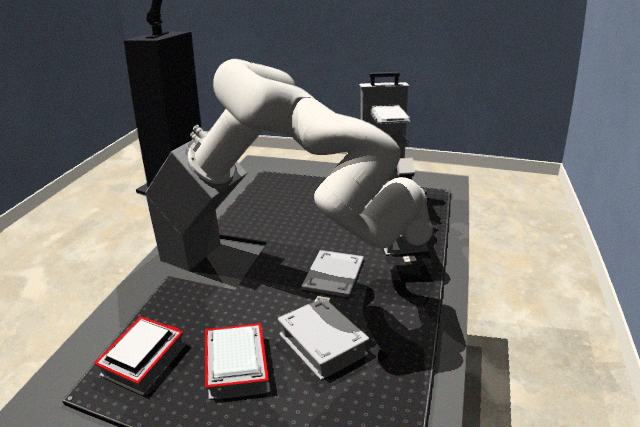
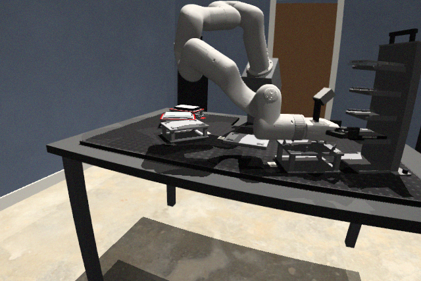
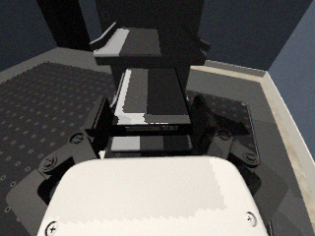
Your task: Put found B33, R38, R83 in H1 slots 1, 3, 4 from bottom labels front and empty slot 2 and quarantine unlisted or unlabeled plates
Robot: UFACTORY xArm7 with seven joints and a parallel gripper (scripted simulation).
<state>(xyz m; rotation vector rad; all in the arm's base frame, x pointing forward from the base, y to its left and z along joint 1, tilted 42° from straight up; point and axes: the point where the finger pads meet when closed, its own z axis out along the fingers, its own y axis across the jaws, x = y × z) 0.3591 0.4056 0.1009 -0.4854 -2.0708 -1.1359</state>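
The plate hotel H1 [image 2: 387, 101] stands at the table's right end, with four shelves; it also shows in the top view [image 1: 385, 112]. My gripper [image 2: 346, 131] reaches out level at the lowest shelf and is shut on a dark plate [image 2: 362, 132] by its long sides. In the wrist view the gripper [image 3: 150, 123] has a finger on each side of the dark plate [image 3: 150, 100], which runs back into the hotel under the shelf above. I cannot read the label on its near end. A white plate [image 1: 390, 113] lies on an upper shelf.
Two red-framed quarantine nests at the front left each hold a plate, one white-topped [image 1: 138, 348] and one white with wells [image 1: 235, 355]. A raised nest [image 1: 323, 338] and a flat nest [image 1: 333, 271] stand bare. A raised frame nest [image 2: 307, 156] is below my wrist.
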